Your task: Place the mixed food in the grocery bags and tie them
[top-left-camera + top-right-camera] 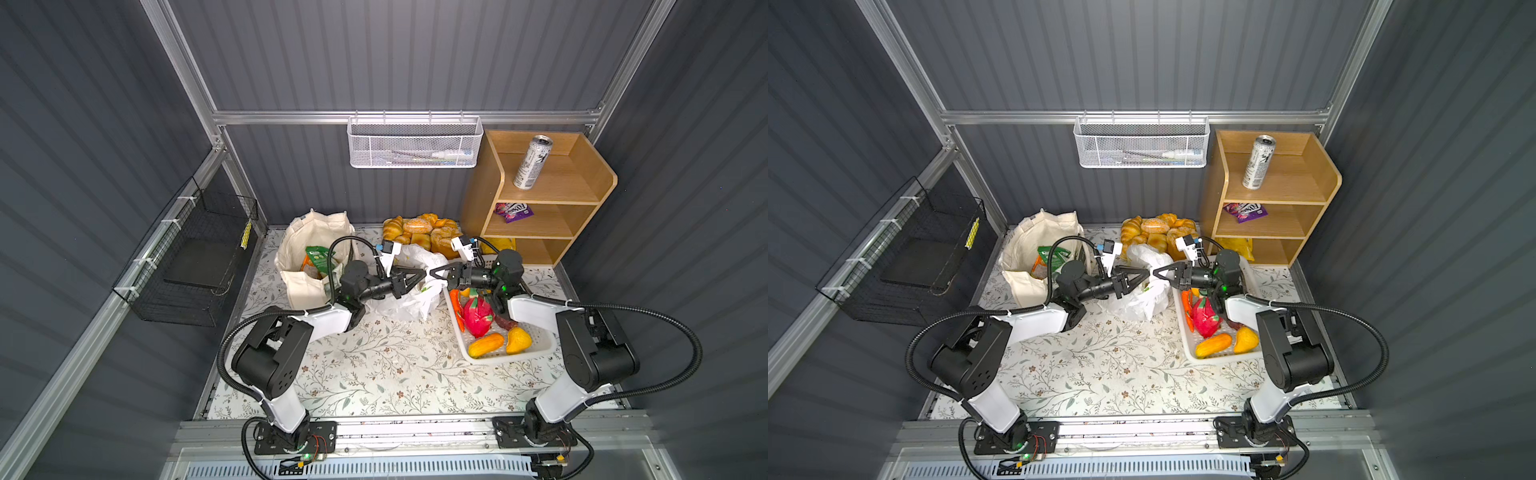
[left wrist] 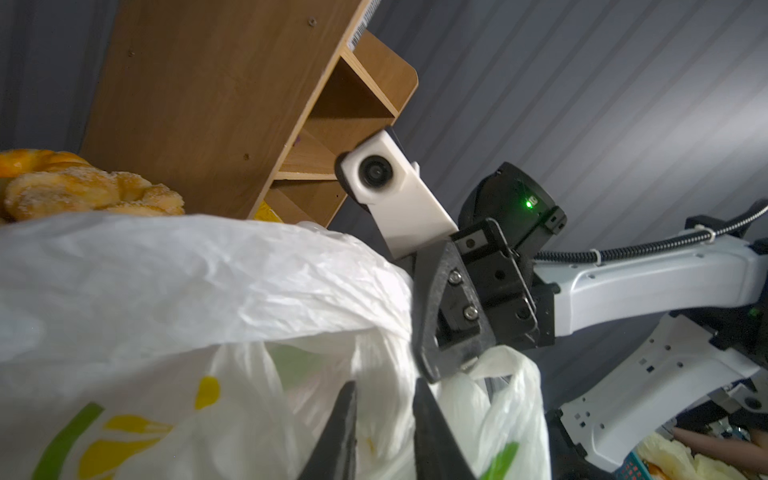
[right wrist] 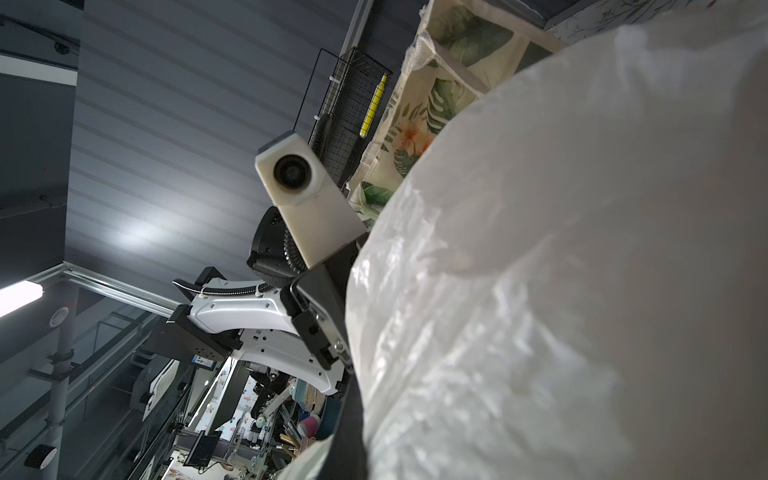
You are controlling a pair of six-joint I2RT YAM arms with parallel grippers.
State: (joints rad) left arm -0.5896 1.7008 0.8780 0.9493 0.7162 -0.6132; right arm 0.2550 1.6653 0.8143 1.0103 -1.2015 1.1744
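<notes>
**Both tools meet above the lemon-print bag**

The thin white plastic bag with yellow lemon print (image 1: 401, 307) sits mid-worktop (image 1: 374, 374), between the cream canvas tote (image 1: 301, 291) and the white perforated basket (image 1: 540, 347). The left tool (image 1: 424, 274) hangs over the bag's top with its tips slightly parted, released. The right tool (image 1: 432, 274), almost tip to tip with it, is clenched on a fold of the bag. Inside the tote lie green snack packets (image 1: 318, 254). The tall silver-and-black can (image 1: 532, 162) stands on the top shelf of the wooden shelf unit (image 1: 598, 183).
</notes>
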